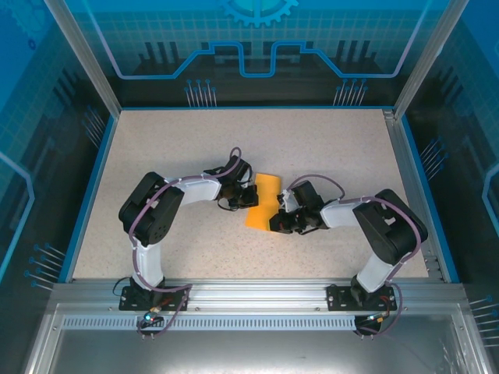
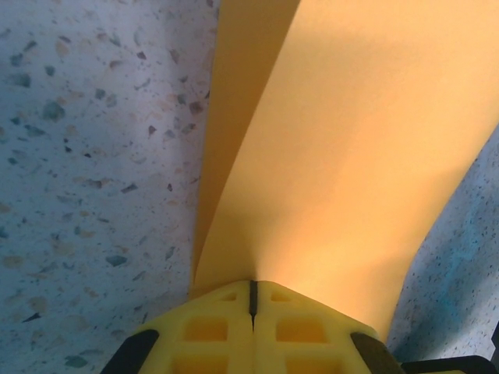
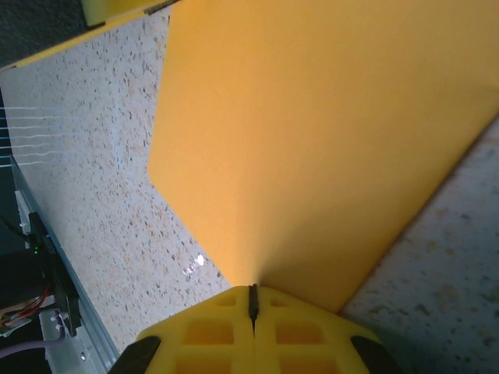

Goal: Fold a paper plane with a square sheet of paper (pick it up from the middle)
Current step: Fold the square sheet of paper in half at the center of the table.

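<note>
Top external view: the left arm reaches right across the speckled worktop, and the left gripper meets the left edge of the sheet. The sheet lies at mid-worktop between both arms and appears as an upright orange-yellow oblong, narrower than it is tall. The right gripper meets the sheet's right edge, with the right arm bent behind it.

Left wrist view: the left gripper has its yellow fingers pressed together, with the near edge of the sheet pinched in the seam. A bend line runs up the sheet, with a narrower, darker strip to its left. Worktop shows on both sides.

Right wrist view: the right gripper is likewise clamped, fingers together, gripping the sheet at its near edge. The sheet spreads away from the fingers above the worktop. Whether its far portion touches the worktop cannot be determined.
</note>
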